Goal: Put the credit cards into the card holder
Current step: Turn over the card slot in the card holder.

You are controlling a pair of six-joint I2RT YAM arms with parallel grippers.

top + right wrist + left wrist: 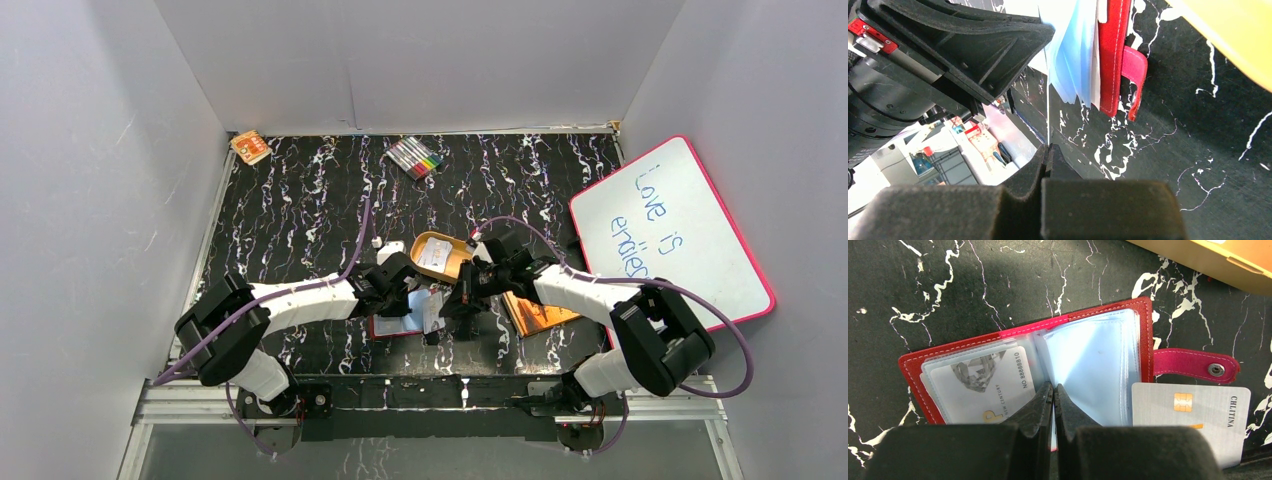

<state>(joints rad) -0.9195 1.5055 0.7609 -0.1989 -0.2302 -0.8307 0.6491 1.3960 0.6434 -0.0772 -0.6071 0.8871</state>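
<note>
Left fingers (1038,410), pressed together, touch the card holder's (1128,315) fold; right fingers (1030,170) pinch a credit card (1188,410) beside it.

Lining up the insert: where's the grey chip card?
Left wrist view, lower right: the pale grey chip card is beside the open red wallet's right edge, just below its pink snap tab.

I read the card holder (1068,365) as red stitched leather, maybe imitation, with glossy clear plastic sleeves (1098,350) and a metal snap (1216,369). The pale grey card (1198,415) looks like smooth satin plastic; the counter (998,280) is smooth, black and marble-patterned.
</note>
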